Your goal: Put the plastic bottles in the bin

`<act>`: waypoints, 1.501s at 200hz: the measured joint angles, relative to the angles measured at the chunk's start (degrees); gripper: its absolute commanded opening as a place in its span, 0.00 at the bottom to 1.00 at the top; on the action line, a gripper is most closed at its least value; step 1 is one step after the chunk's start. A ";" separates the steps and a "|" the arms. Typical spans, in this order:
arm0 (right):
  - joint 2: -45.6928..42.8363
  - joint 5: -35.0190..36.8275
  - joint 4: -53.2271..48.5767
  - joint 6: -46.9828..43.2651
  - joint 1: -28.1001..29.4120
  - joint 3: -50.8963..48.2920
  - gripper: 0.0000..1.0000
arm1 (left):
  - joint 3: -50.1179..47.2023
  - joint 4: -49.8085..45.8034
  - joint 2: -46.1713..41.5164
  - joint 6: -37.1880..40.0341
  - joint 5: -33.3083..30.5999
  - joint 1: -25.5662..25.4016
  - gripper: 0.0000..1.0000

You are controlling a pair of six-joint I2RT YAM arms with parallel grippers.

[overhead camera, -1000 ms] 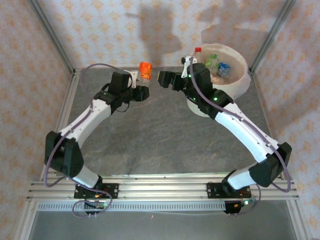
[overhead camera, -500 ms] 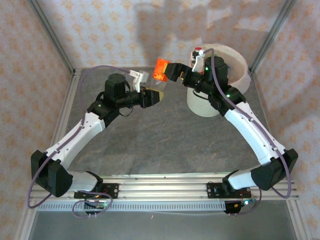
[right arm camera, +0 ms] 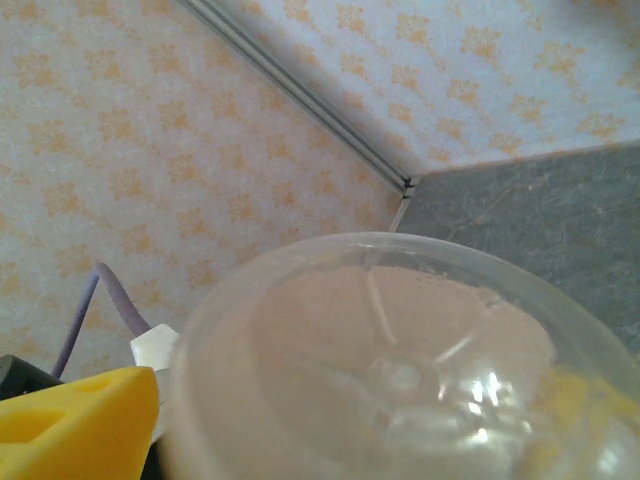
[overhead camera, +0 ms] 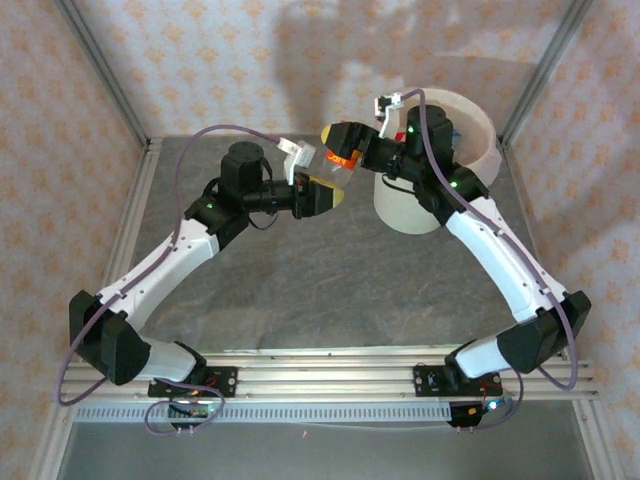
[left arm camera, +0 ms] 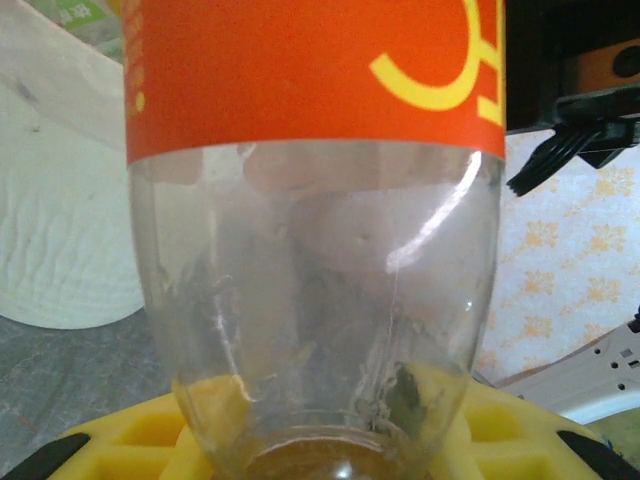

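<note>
Your left jaws: pinching the clear orange-labelled plastic bottle (left arm camera: pixel 315 300) | your right jaws: around its base, cannot tell whether gripping

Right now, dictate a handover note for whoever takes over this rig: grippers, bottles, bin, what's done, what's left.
Left gripper: shut on the orange-label bottle, held in the air by its neck end.
Right gripper: at that bottle's base end, the base between its fingers; I can't tell whether it grips yet.
Bin: far right of the table, its inside hidden by the right arm.
Done: bottle lifted and presented for handover.
Left: complete the handover, open the left gripper, drop the bottle into the bin.
</note>
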 measured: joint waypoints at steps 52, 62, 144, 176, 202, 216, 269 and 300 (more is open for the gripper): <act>0.83 -0.70 0.17 1.03 -0.11 -0.02 0.52 | 0.55 0.00 0.26 0.66 0.11 -0.22 0.00; 0.83 -0.70 0.20 0.94 -0.11 -0.02 0.50 | 0.55 -0.09 0.26 0.74 0.11 -0.22 0.00; 0.26 7.63 -1.49 -2.71 -0.11 -0.02 0.39 | 2.25 -3.76 0.59 1.73 -4.50 -0.33 1.00; -0.09 18.08 -7.87 -10.51 -0.13 4.68 0.39 | 1.86 -3.34 0.57 1.07 -10.56 -0.33 1.00; -0.15 23.67 -10.73 -17.07 -2.01 12.83 0.39 | -0.33 -3.32 -0.26 0.33 -19.52 -0.33 1.00; -0.22 25.77 -11.02 -19.93 -3.65 16.41 0.39 | -1.77 -3.37 -1.11 -0.09 -23.93 -0.33 1.00; 4.28 34.23 -20.11 -30.56 -11.85 32.28 0.39 | -2.29 -3.52 -1.97 -0.44 -32.98 -0.33 1.00; 11.19 36.72 -28.83 -33.38 -19.17 40.11 0.39 | -2.29 -4.39 -1.97 -0.48 -38.03 -0.33 1.00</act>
